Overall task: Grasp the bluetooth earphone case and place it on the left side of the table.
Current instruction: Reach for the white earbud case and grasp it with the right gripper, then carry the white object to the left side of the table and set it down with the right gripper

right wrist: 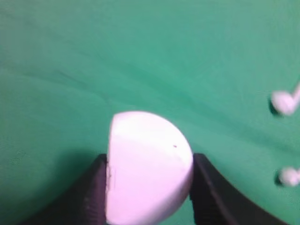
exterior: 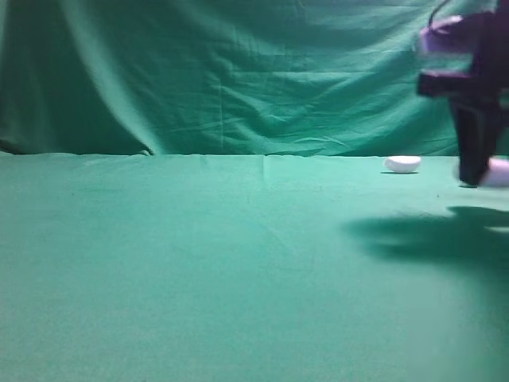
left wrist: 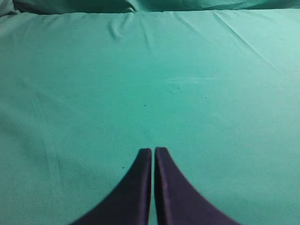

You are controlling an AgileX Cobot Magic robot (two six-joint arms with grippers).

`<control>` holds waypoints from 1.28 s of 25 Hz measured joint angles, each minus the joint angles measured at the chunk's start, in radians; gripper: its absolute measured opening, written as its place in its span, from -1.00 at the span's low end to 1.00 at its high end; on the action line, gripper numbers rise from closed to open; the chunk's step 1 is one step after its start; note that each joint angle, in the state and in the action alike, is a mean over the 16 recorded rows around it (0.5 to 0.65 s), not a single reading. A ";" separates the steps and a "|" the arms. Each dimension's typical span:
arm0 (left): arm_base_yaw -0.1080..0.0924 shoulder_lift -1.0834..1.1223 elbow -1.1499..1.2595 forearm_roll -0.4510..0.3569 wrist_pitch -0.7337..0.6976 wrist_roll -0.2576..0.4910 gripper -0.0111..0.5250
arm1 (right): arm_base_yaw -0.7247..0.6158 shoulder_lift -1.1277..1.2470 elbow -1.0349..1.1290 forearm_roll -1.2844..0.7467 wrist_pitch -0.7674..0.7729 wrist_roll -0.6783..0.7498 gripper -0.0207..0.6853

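Green cloth table (exterior: 199, 270) fills most of every view, faint creases, same green as the draped backdrop (exterior: 238, 72) hanging behind it. My right arm comes down at the far right edge of the high view, dark and blurred, casting a shadow on the cloth in front of it. My right gripper (right wrist: 147, 187) sits low at the table there, fingers (right wrist: 91, 192) pressed against both sides of the bluetooth earphone case (right wrist: 147, 164), pinching it; in the high view only a white end of the case (exterior: 499, 172) shows beside the gripper (exterior: 475, 171), at the back right of the table. My left gripper (left wrist: 153, 157) hangs over bare cloth, its two dark fingers (left wrist: 140, 187) pressed together with a hairline gap. A flatter white half-moon piece (exterior: 402, 164) lies left of the case, apart from it. Wrist view also shows two small white earbud-like bits (right wrist: 283, 102) (right wrist: 289, 176) at right, blurred.
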 joint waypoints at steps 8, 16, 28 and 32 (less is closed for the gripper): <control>0.000 0.000 0.000 0.000 0.000 0.000 -0.96 | 0.251 0.245 -0.409 0.021 0.056 -0.028 0.01; 0.000 0.000 0.000 0.000 0.000 0.000 -0.96 | 0.395 0.503 -0.619 0.019 0.057 -0.033 0.01; 0.000 0.000 0.000 0.000 0.000 0.000 -0.96 | 0.439 0.592 -0.690 0.005 0.078 -0.029 0.44; 0.000 0.000 0.000 0.000 0.000 0.000 -0.96 | 0.437 0.542 -0.732 -0.014 0.158 -0.008 0.39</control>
